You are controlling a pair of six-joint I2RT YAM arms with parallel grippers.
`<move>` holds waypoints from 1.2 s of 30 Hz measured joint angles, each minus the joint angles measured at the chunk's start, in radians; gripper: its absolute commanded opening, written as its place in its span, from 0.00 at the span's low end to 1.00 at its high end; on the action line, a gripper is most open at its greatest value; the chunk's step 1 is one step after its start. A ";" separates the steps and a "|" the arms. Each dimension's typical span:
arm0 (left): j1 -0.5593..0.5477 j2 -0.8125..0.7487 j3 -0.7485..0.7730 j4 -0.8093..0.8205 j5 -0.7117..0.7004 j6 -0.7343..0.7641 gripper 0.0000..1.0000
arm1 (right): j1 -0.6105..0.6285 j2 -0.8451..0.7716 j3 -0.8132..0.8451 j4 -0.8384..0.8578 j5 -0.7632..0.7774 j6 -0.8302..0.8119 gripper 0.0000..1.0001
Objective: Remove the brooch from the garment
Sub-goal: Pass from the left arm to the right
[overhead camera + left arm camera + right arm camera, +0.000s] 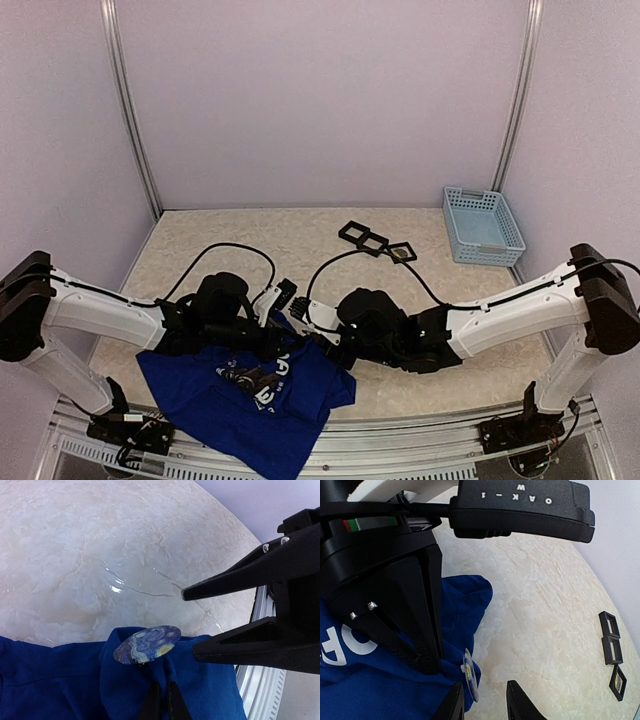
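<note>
The garment (215, 400), a royal-blue T-shirt with white lettering, lies crumpled at the table's near edge. The brooch (147, 644) is a round disc with a swirly blue and yellow picture, pinned on a raised fold of the cloth. My left gripper (161, 700) is shut on that fold just below the brooch. In the right wrist view the brooch (469, 680) shows edge-on between the tips of my right gripper (485, 705). Its jaws are open, one tip behind the disc and the other a gap away on the face side. Its fingers (225, 587) reach in from the right.
Linked black square frames (375, 240) lie at the back middle of the marble-look table. A light-blue basket (482, 225) stands at the back right. The metal rail of the table's near edge (260, 680) runs close beside the shirt.
</note>
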State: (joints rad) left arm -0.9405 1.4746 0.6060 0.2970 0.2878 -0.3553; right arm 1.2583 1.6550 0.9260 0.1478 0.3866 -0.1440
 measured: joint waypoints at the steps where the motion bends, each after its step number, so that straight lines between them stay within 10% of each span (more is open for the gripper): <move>1: 0.000 0.000 0.001 -0.001 -0.004 0.002 0.00 | 0.000 0.000 0.002 -0.003 0.001 0.002 0.31; 36: -0.013 -0.002 0.004 -0.008 -0.015 0.024 0.00 | 0.000 0.051 0.042 -0.048 -0.006 0.010 0.16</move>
State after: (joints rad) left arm -0.9539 1.4727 0.6098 0.2890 0.2726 -0.3313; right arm 1.2583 1.7058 0.9676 0.0994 0.3805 -0.1337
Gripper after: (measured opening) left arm 0.025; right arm 0.159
